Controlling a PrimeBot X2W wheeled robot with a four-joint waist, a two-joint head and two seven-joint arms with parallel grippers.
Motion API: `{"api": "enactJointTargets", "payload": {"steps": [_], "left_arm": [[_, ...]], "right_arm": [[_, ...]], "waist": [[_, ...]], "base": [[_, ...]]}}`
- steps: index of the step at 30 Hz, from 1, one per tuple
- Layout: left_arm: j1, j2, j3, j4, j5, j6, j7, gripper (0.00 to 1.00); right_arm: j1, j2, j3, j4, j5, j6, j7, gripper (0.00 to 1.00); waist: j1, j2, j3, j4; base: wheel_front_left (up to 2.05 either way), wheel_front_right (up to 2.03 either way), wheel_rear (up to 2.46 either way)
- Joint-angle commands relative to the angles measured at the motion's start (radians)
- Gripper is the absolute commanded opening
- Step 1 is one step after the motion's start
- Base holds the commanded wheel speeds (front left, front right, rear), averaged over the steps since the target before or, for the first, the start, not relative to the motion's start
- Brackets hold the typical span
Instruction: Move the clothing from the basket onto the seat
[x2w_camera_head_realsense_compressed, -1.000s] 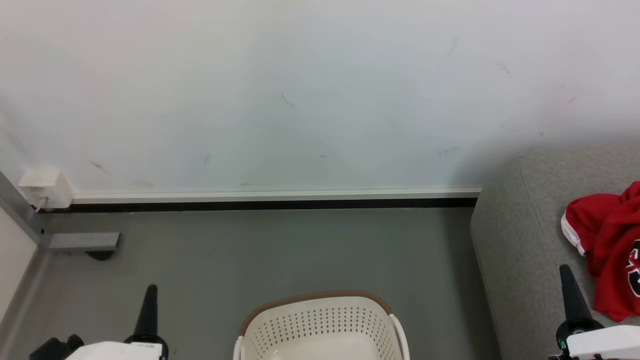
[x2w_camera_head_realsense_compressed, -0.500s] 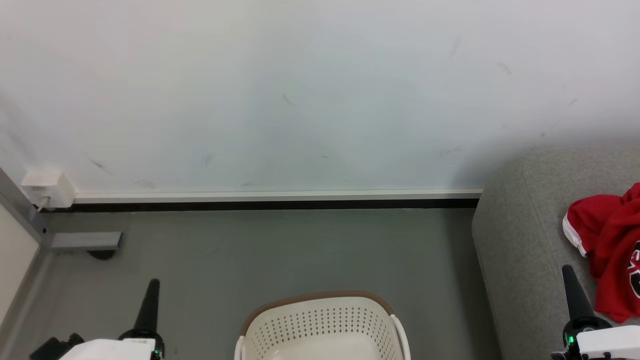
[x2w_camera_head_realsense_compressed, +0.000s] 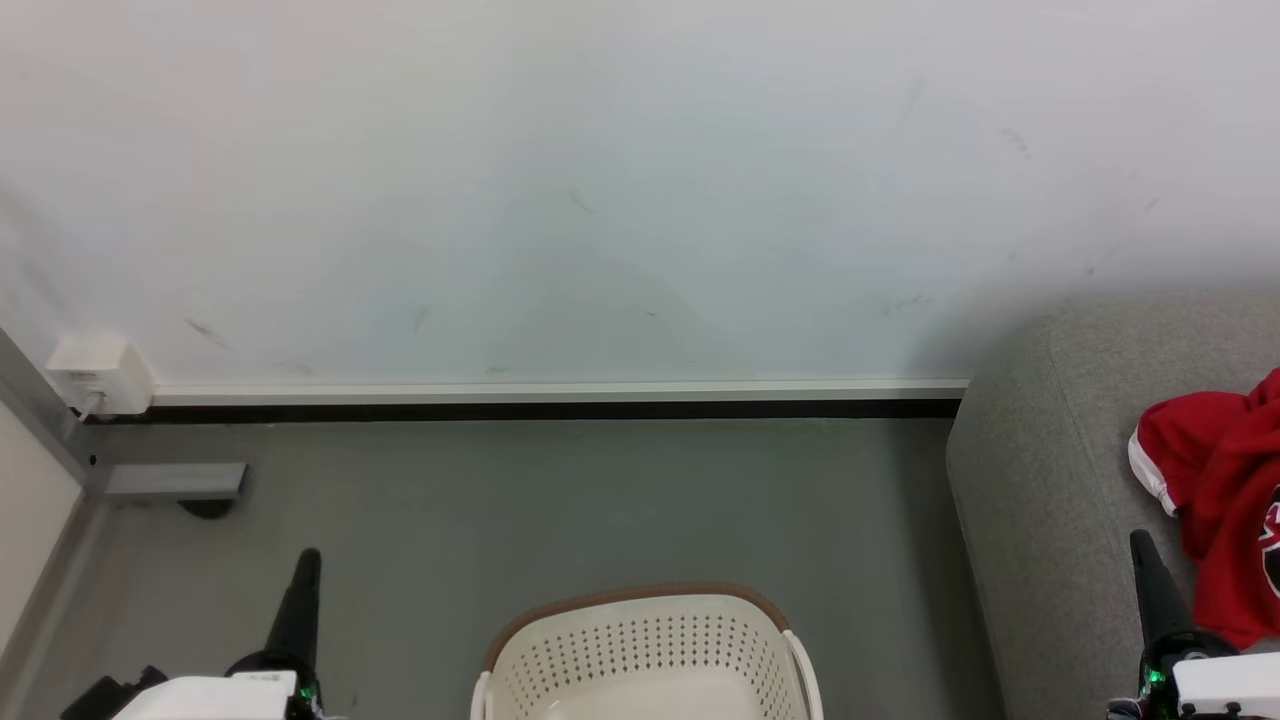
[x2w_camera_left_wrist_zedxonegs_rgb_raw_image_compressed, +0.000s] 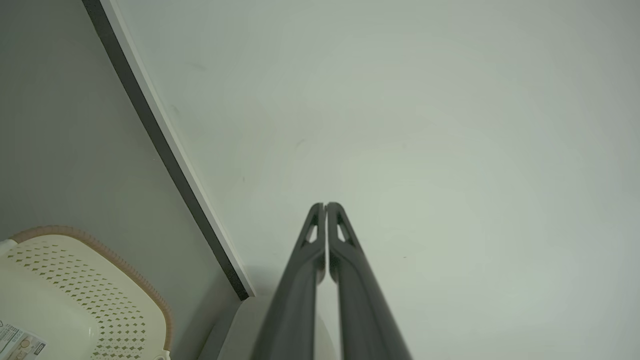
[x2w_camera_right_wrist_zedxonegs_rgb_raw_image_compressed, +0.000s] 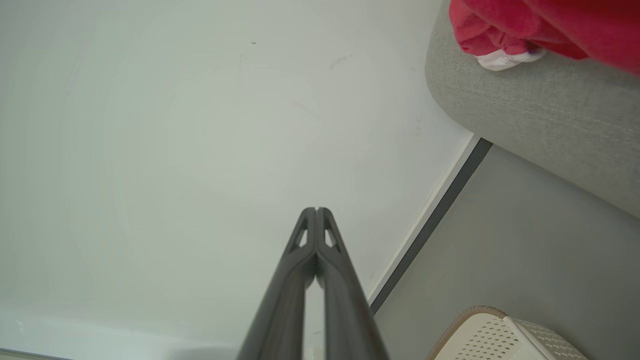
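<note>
I see the crumpled red sports clothing (x2w_camera_head_realsense_compressed: 1215, 480) with white trim lying on the big grey fabric-upholstered seat (x2w_camera_head_realsense_compressed: 1050, 470), off to my right. The cream perforated plastic basket (x2w_camera_head_realsense_compressed: 640, 640) with its brown rim stands on the grey floor (x2w_camera_head_realsense_compressed: 560, 500) near the seat. My left end effector (x2w_camera_head_realsense_compressed: 307, 558) and right end effector (x2w_camera_head_realsense_compressed: 1140, 542) are both pressed together, gripping nothing.

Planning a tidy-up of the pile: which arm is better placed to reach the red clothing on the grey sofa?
Right, probably. The shut right pincer points up close beside the red white-trimmed clothing lying on the grey fabric sofa; the shut left pincer sits off to the left of the cream perforated plastic basket.
</note>
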Motion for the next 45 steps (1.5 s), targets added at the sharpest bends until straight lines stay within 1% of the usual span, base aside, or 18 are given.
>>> {"api": "enactJointTargets", "payload": {"steps": [1, 31, 45], "left_arm": [[-0.015, 0.005, 0.002, -0.007, -0.016, -0.005, 0.008, 0.0], [-0.022, 0.004, 0.004, -0.016, -0.234, -0.028, 0.065, 0.0], [-0.022, 0.004, 0.004, -0.016, -0.233, -0.028, 0.066, 0.0]], "right_arm": [[-0.014, 0.002, -0.007, -0.008, 0.015, -0.002, 0.003, 0.0], [-0.012, 0.027, -0.054, -0.01, 0.192, -0.002, 0.062, 0.0], [-0.012, 0.028, -0.055, -0.01, 0.189, -0.002, 0.061, 0.0]], "waist": [[0.0, 0.0, 0.0, 0.0], [0.0, 0.0, -0.003, 0.009], [0.0, 0.0, -0.003, 0.009]], "base": [[0.0, 0.0, 0.0], [0.0, 0.0, 0.0], [0.0, 0.0, 0.0]]}}
